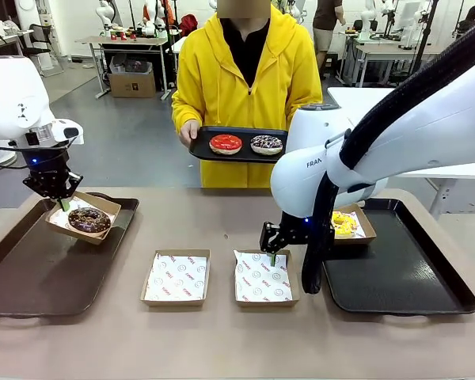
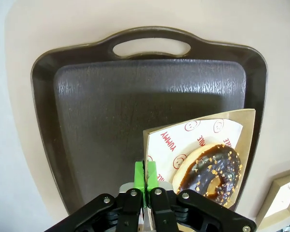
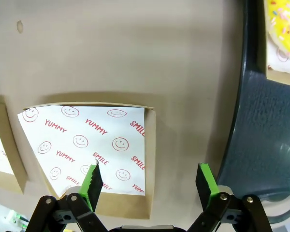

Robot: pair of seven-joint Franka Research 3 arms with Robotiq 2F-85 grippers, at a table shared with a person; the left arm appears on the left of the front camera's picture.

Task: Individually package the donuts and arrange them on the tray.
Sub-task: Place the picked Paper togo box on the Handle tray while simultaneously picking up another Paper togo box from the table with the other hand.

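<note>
Closest in, the right arm sweeps down from 3 o'clock and hangs the right pincer (image 3: pixel 148 170) over the counter (image 1: pixel 222 340). Its jaws are spread wide with nothing between them. One green pad hovers above an empty box (image 3: pixel 150 145), the other near the rim of the right tray (image 1: pixel 404 277). A second empty box (image 1: pixel 176 301) sits just beside the first, toward 9 o'clock. Both are lined with printed paper and hold no donut.

At 9 o'clock the left pincer (image 2: pixel 145 176) is pinched fully together on the side wall of a third box (image 1: pixel 103 203), which carries the chocolate donut (image 1: pixel 89 221). That box is tilted over the far right corner of the left tray (image 1: pixel 32 277). Whether its low edge touches the tray I cannot tell.

At 4 o'clock the yellow donut (image 1: pixel 344 224) lies in its own box (image 1: pixel 368 229) at the right tray's far left corner. At 12 o'clock the person holds a small tray (image 1: pixel 199 150) bearing the red donut (image 1: pixel 226 143) and the sprinkled donut (image 1: pixel 267 144), side by side and unboxed.

By my reckoning the job is about half done. Two donuts are boxed, the yellow one set on a tray and the chocolate one in the left pincer's grip at the other tray. The red and sprinkled donuts have yet to go into the two empty boxes and then onto a tray.
</note>
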